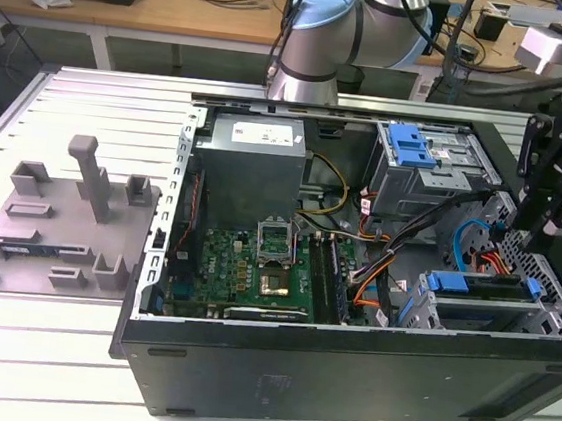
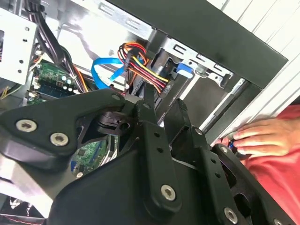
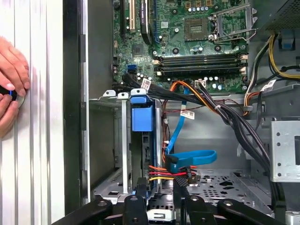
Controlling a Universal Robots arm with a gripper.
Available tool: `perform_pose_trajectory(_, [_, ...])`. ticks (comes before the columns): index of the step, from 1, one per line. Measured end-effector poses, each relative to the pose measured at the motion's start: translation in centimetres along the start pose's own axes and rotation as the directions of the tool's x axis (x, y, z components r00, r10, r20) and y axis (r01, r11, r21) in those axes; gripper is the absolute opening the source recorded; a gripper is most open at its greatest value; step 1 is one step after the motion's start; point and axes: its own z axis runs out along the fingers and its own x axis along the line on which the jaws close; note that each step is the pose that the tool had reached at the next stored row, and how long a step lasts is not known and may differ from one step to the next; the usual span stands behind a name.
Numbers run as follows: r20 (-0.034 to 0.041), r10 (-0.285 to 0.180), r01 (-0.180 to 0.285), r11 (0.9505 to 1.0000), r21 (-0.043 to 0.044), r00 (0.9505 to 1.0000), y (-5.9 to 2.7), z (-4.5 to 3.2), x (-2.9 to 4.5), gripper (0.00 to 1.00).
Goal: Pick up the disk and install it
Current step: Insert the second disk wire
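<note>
Nearest in the exterior view, the black side wall of the open computer case (image 1: 344, 378) lies across the slatted tabletop (image 1: 33, 366). Just behind that wall, toward the exterior view's right, the disk (image 1: 474, 286) sits slotted in the lower drive bay, and the blue rail of its carrier shows along the top. In the first wrist view the carrier's blue tab (image 3: 142, 117) stands between the bay's metal dividers. A blue data cable (image 3: 187, 154) and red-and-yellow power leads bunch just beside it.

The hand (image 1: 543, 236) hangs over the far end of that bay. In both wrist views its black fingers (image 3: 142, 187) are spread apart with nothing pinched between them, and they do not touch the disk. A person's fingers (image 2: 262, 136) rest on the tabletop just outside the case wall.

Further in lies the green motherboard (image 1: 255, 268), then the grey power supply (image 1: 250, 167), and beside it the grey drive cage (image 1: 445, 178) with a blue bracket (image 1: 414, 144) on top. A grey moulded fixture (image 1: 59, 217) sits outside the case on the exterior view's left. Beyond the case rises the robot arm (image 1: 330, 35), with a wooden bench (image 1: 132, 4) behind.
</note>
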Motion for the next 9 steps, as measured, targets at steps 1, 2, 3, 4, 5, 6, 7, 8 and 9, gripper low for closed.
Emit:
perform_pose_trajectory(1, [-0.0088,0.000,0.000,1.0000,0.0001,1.0000,0.01,-0.05,-0.32,0.36])
perform_pose_trajectory(2, [-0.0207,0.001,-0.001,1.0000,0.0004,0.9998,0.02,-0.13,-0.71,0.36])
perform_pose_trajectory(3, [-0.0297,0.001,-0.001,1.0000,0.0005,0.9996,0.02,-0.17,-0.98,0.36])
perform_pose_trajectory(4, [-0.0401,0.002,-0.002,1.0000,0.0008,0.9992,0.04,-0.20,-1.16,0.36])
perform_pose_trajectory(5, [-0.0463,0.002,-0.002,1.0000,0.0009,0.9989,0.14,-0.22,-1.23,0.36])
perform_pose_trajectory(6, [-0.0472,0.002,-0.002,1.0000,0.0009,0.9989,0.28,-0.21,-1.24,0.36])
perform_pose_trajectory(7, [-0.0477,0.002,-0.002,1.0000,0.0010,0.9989,0.43,-0.20,-1.24,0.36])
perform_pose_trajectory(8, [-0.0479,0.002,-0.002,1.0000,0.0012,0.9988,0.58,-0.18,-1.24,0.36])
perform_pose_trajectory(9, [-0.0482,0.002,-0.002,1.0000,0.0013,0.9988,0.72,-0.17,-1.26,0.36])
